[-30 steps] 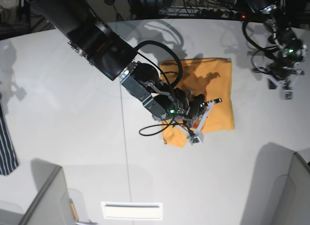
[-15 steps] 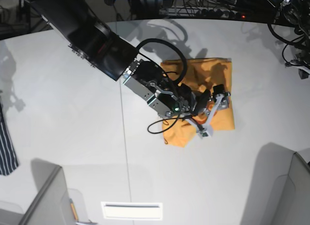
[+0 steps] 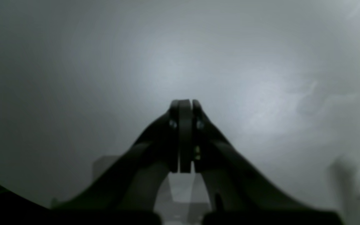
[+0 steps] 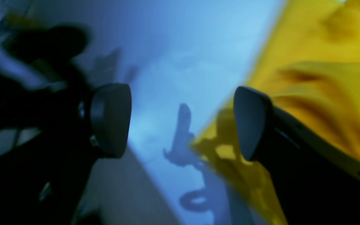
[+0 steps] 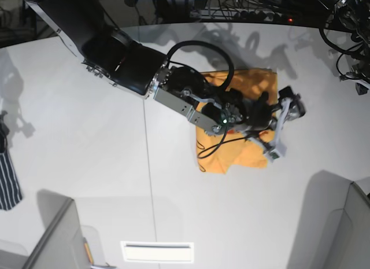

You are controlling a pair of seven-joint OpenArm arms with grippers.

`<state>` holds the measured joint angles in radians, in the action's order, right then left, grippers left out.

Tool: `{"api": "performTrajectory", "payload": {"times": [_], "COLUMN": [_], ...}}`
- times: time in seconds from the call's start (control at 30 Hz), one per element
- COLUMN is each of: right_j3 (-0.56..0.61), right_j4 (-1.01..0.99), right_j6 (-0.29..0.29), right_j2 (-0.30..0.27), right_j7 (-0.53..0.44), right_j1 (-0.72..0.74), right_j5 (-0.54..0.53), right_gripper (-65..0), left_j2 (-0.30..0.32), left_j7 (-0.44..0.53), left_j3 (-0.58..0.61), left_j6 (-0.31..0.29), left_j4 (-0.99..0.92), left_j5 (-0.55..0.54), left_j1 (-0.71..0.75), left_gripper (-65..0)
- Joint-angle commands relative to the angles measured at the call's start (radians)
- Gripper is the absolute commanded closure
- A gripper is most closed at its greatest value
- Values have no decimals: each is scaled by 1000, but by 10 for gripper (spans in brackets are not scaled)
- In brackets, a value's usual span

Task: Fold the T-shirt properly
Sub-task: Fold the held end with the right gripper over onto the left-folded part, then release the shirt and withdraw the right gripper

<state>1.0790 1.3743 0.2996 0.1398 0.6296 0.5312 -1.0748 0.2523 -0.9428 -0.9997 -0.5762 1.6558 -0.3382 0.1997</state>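
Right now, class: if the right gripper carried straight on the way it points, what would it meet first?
Probably bare table. The right gripper, jaws open, points past the T-shirt's edge; nothing else shows ahead, though its height above the table is unclear.

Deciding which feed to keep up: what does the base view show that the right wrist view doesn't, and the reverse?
Only base: the whole folded T-shirt on the white table, the right arm reaching across it, a striped garment at the table's edge. Only right wrist: the right gripper close up, jaws wide apart, nothing between the pads. Both: the orange-yellow shirt edge beside the open gripper.
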Motion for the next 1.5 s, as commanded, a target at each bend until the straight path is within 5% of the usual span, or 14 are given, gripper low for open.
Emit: {"api": "performTrajectory", "payload": {"times": [0.0, 0.2, 0.27, 0.33, 0.43, 0.47, 0.7, 0.83, 1.03, 1.3, 1.47], "right_j3": [-1, -3, -3, -3, -4, -4, -164, -159, -115, 2, 37], "right_j4": [49, 179, 195, 196, 190, 190, 188, 188, 188, 195, 288], "right_j6": [-10, 2, 72, 141, 149, 152, 154, 154, 152, 151, 154], "right_j2": [17, -24, -65, -114, -188, -213, -311, -343, -288, -21, -1], "right_j7": [-21, 3, 51, 71, 69, 69, 77, 78, 129, 296, 352], "right_j1": [30, 86, 122, 154, 174, 177, 71, 10, -73, -115, -96], "right_j5": [-6, -5, -3, -3, -3, -3, -3, -2, 104, 290, 322], "right_gripper": [-473, -471, -446, -329, -29, 0, 0, 0, 0, 0, 0], "left_j2": [22, 22, 22, 22, 22, 22, 22, 22, 22, 22, 23], "left_j7": [20, 21, 21, 21, 21, 21, 21, 21, 21, 21, 21], "left_j3": [-5, -11, -11, -12, -12, -12, -12, -12, -12, -12, -12], "left_j6": [-5, -5, -5, -5, -5, -5, -5, -5, -5, -5, -5], "left_j4": [13, -22, -22, -22, -21, -19, -18, -16, -21, -21, -22], "left_j5": [-6, -8, -8, -8, -8, -8, -9, -12, -15, -15, -15], "left_j1": [-7, -22, -21, -15, -13, -12, -7, -7, -9, -12, -10], "left_gripper": [0, 0, 0, 0, 0, 0, 0, 0, 0, 0, 0]}}
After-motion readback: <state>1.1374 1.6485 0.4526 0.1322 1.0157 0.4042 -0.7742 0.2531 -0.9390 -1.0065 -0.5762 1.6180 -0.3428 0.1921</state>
